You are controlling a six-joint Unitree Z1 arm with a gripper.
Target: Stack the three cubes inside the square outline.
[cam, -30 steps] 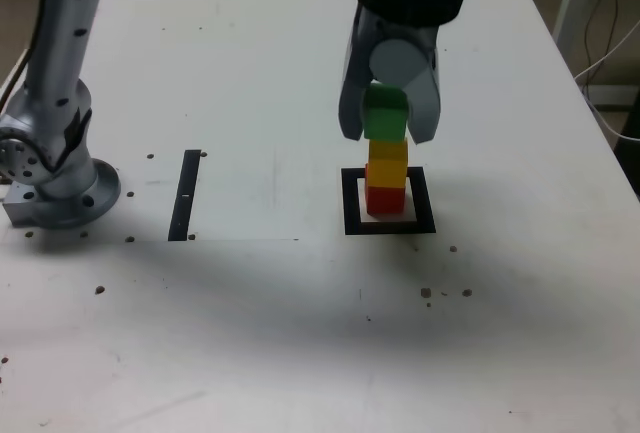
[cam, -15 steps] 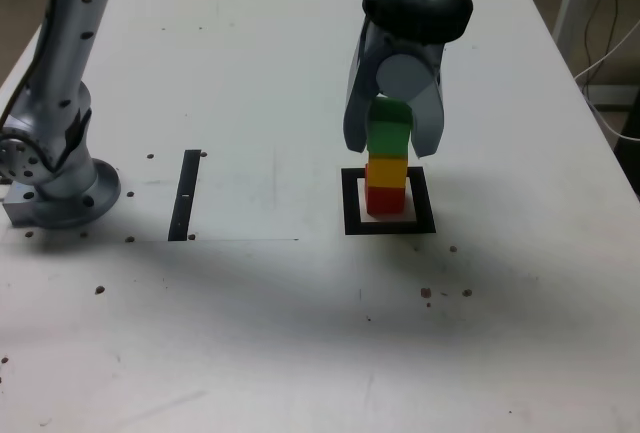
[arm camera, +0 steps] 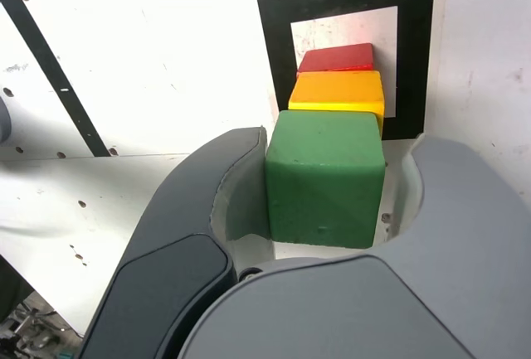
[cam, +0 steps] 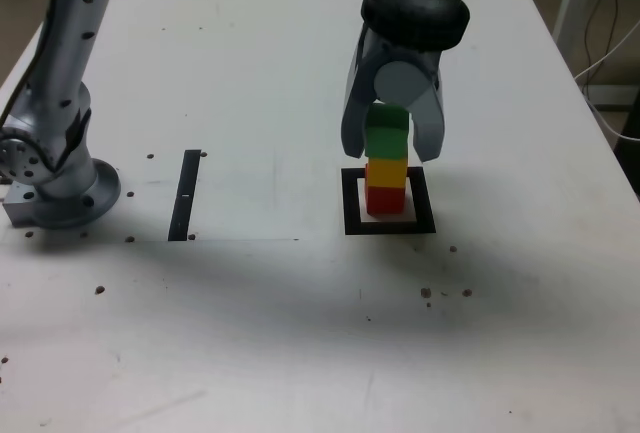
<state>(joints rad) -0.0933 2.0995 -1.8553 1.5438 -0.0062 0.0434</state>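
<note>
Lowered since the earlier frame, the green cube (cam: 386, 137) is now sitting on the yellow cube (cam: 387, 171), where before it was hanging just above it between the jaws.

At the far left of the exterior view, the arm's grey base (cam: 62, 193) is standing on the white tabletop (cam: 250, 73). Just right of it, left of centre, a thin black bar mark (cam: 185, 194) is lying on the surface. Right of centre, the square outline (cam: 389, 226) is holding the stack: the red cube (cam: 385, 198) is resting on the white middle, the yellow one on it, and the green one on top, all roughly in line. Dark specks are scattered across the lower tabletop.

Above the stack, in the upper right of centre, the tool (cam: 390, 153) is pointing down with its grey jaws straddling the green cube. In the wrist view the tool (arm camera: 328, 197) is showing a sliver of gap on each side of the green cube (arm camera: 325, 175), so the jaws appear to be parting slightly, narrow rather than wide, and no longer clamping. The yellow cube (arm camera: 337, 94) and red cube (arm camera: 337, 57) are peeking out beyond it inside the square outline (arm camera: 278, 60).

The stack looks complete, so the step in hand is letting go. Doing it well probably means opening evenly until both jaws are clear, then rising straight up, without sideways drift that could nudge the top cube.
</note>
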